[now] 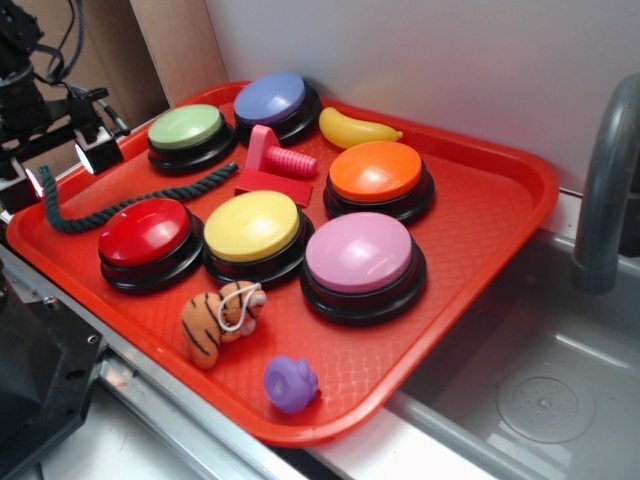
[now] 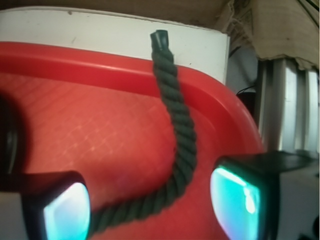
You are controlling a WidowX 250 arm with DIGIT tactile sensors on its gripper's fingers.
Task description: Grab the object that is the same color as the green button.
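Note:
The dark green twisted rope (image 1: 130,205) lies curved along the left side of the red tray (image 1: 500,150), from the left rim to just in front of the pale green button (image 1: 187,128). My gripper (image 1: 68,168) is open over the rope's left part at the tray's left edge. In the wrist view the rope (image 2: 182,130) runs between my two fingers and its tip rests over the tray rim (image 2: 100,65). My gripper (image 2: 152,207) is open, with one finger on each side of the rope and nothing held.
On the tray are blue-purple (image 1: 270,98), orange (image 1: 377,170), yellow (image 1: 252,225), red (image 1: 143,232) and pink (image 1: 358,252) buttons, a toy banana (image 1: 355,128), a red and pink toy (image 1: 275,165), a tiger plush (image 1: 215,320) and a purple duck (image 1: 290,383). A sink (image 1: 540,400) and faucet (image 1: 605,190) are at the right.

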